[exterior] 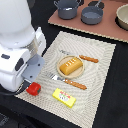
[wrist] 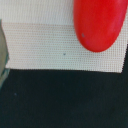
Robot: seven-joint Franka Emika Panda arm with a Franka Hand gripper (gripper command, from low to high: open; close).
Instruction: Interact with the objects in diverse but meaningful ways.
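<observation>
A red tomato (exterior: 34, 89) lies on the near corner of the striped placemat at the exterior view's left; it fills one corner of the wrist view (wrist: 99, 24). My gripper (exterior: 30, 79) hangs just above and beside the tomato, mostly hidden by the white arm; a finger shows at the left edge of the wrist view. A golden bread loaf (exterior: 70, 65) sits on a small plate mid-mat. A yellow butter block (exterior: 64, 97) lies at the mat's near edge. A grey-blue two-handled pot (exterior: 67, 9) and a grey pan (exterior: 92, 14) stand at the back. The metal end of a utensil lies beyond the loaf.
A toy knife (exterior: 90, 59) and a toy fork (exterior: 70, 82) with orange handles flank the plate (exterior: 59, 70). The pot and pan stand on a brown mat (exterior: 100, 30), with a pale bowl (exterior: 123, 17) at its right end. The table is black.
</observation>
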